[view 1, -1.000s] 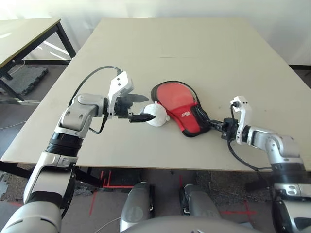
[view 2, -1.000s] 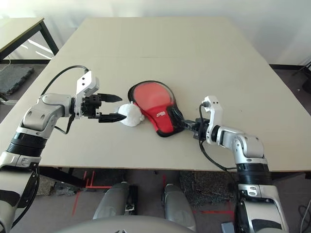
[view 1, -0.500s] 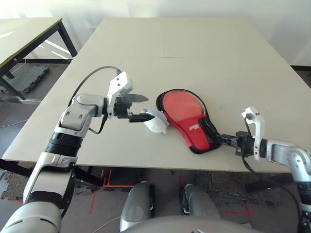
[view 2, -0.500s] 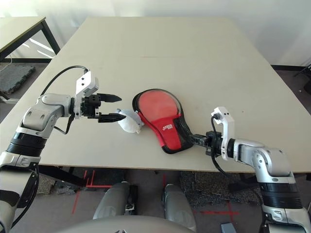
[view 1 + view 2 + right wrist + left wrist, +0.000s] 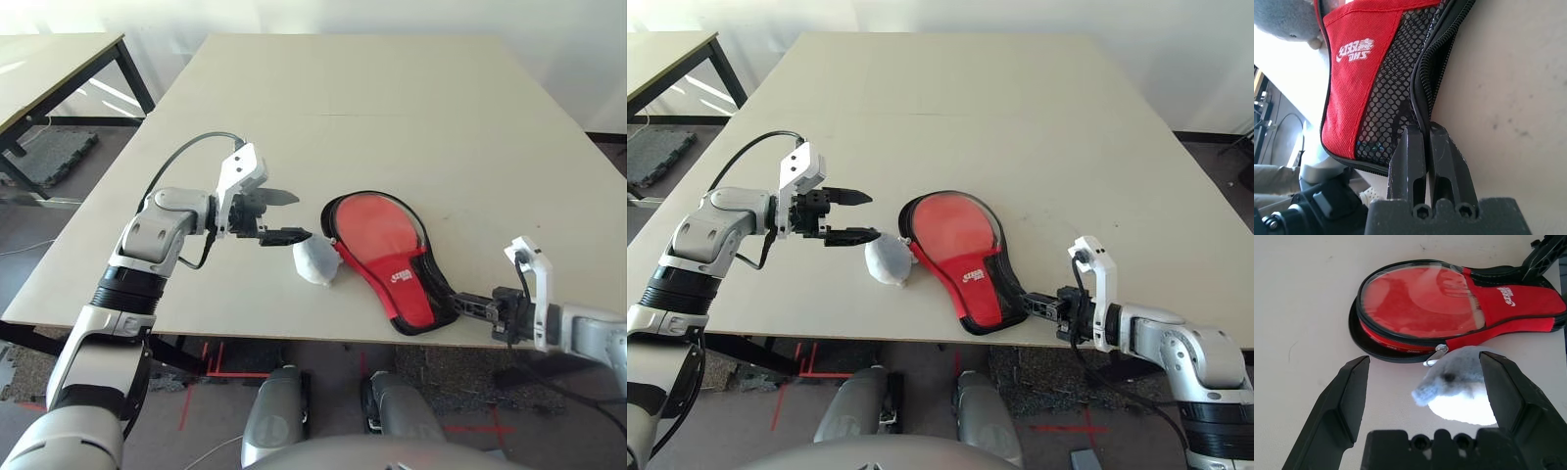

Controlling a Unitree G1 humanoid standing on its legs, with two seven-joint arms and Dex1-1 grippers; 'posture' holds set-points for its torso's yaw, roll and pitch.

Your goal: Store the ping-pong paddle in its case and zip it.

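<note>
The case [image 5: 387, 240] lies flat near the table's front edge, red side up, with a white logo, a black mesh pocket and a black zipper rim. A round red face shows under its glossy front [image 5: 1415, 303]. I cannot tell whether that is the ping-pong paddle, and no handle shows. My right gripper [image 5: 480, 305] is shut on the zipper rim [image 5: 1422, 105] at the case's narrow end, right at the table edge. My left gripper [image 5: 299, 217] hangs open left of the case's round end, just above a grey-and-white plush toy [image 5: 315, 260]. A metal zipper pull [image 5: 1437, 354] lies between toy and case.
The beige table [image 5: 392, 98] stretches wide behind the case. Its front edge runs directly under the case's narrow end and my right gripper. A second table [image 5: 49, 69] with black legs stands at the far left.
My right gripper has dragged the case to the right and toward the front edge. The plush toy has shifted only toward the front edge and now lies under my left gripper, which stayed open and in place.
</note>
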